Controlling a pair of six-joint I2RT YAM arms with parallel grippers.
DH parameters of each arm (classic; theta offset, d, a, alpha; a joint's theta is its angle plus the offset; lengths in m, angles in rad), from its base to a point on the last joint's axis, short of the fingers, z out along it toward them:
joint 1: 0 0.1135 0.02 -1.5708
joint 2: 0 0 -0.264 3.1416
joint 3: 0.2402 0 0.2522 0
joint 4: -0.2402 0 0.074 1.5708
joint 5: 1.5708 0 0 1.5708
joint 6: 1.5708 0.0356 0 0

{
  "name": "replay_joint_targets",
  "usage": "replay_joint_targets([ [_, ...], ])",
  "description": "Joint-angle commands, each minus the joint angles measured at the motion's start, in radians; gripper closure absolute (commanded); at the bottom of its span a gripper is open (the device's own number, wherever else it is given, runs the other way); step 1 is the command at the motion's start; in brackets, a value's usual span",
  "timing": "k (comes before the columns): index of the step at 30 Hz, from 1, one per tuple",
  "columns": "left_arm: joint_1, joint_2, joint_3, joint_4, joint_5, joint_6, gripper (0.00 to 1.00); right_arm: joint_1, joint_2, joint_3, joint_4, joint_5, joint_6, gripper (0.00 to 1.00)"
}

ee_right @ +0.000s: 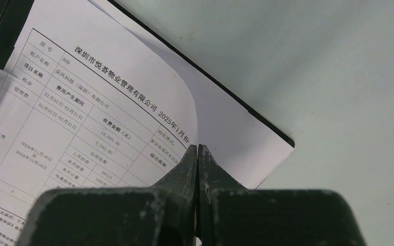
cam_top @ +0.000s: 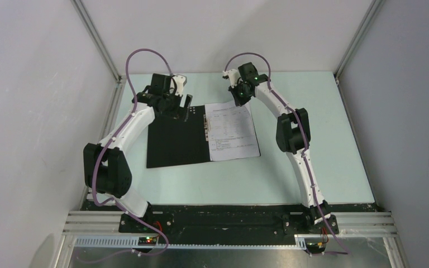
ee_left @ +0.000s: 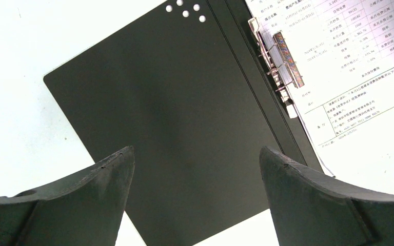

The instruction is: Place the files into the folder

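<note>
The folder [cam_top: 176, 142] lies open on the table with its black inside up. The files [cam_top: 232, 131], white sheets printed with tables and small text, rest on its right half beside the metal clip [ee_left: 279, 66]. My right gripper [ee_right: 198, 147] is shut on the far right edge of the top sheet of the files [ee_right: 82, 102], which curls up off the sheet below. In the top view the right gripper [cam_top: 239, 99] is at the files' far edge. My left gripper [ee_left: 196, 154] hangs open above the bare left cover [ee_left: 174, 113], holding nothing; in the top view this gripper [cam_top: 185, 109] is at the cover's far end.
The pale green table [cam_top: 313, 167] extends to the right of and in front of the folder. White walls and aluminium posts [cam_top: 98, 39] enclose the back and sides. The arm bases [cam_top: 223, 223] sit on the black rail at the near edge.
</note>
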State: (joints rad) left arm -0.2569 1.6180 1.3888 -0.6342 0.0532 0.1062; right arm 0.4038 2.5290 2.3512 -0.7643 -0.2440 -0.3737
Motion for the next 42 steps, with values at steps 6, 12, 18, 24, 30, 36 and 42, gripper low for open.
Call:
replay_joint_targets([
  [6, -0.007, -0.017, 0.015, 0.010, -0.007, 0.011, 0.05, 0.004, 0.019, 0.047, 0.025, 0.014, 0.016, 1.00],
  [12, -0.008, -0.017, 0.018, 0.008, -0.005, 0.011, 0.04, 0.007, 0.015, 0.039, 0.018, 0.019, 0.025, 0.86],
  [18, -0.008, -0.018, 0.015, 0.007, -0.003, 0.010, 0.04, 0.008, 0.013, 0.036, 0.021, 0.040, 0.021, 0.73],
  [24, -0.009, -0.020, 0.016, 0.009, -0.003, 0.011, 0.04, 0.010, 0.009, 0.035, 0.039, 0.073, 0.025, 0.56],
  [30, -0.010, -0.019, 0.018, 0.010, -0.020, 0.014, 0.04, 0.010, 0.000, 0.069, 0.048, 0.094, 0.027, 0.16],
  [36, -0.008, -0.017, 0.043, 0.010, -0.086, 0.016, 0.02, 0.001, -0.057, 0.116, 0.053, 0.122, 0.039, 0.01],
  [42, 0.043, -0.030, 0.069, 0.011, -0.099, -0.040, 0.01, -0.024, -0.279, -0.033, 0.093, 0.014, 0.033, 0.01],
])
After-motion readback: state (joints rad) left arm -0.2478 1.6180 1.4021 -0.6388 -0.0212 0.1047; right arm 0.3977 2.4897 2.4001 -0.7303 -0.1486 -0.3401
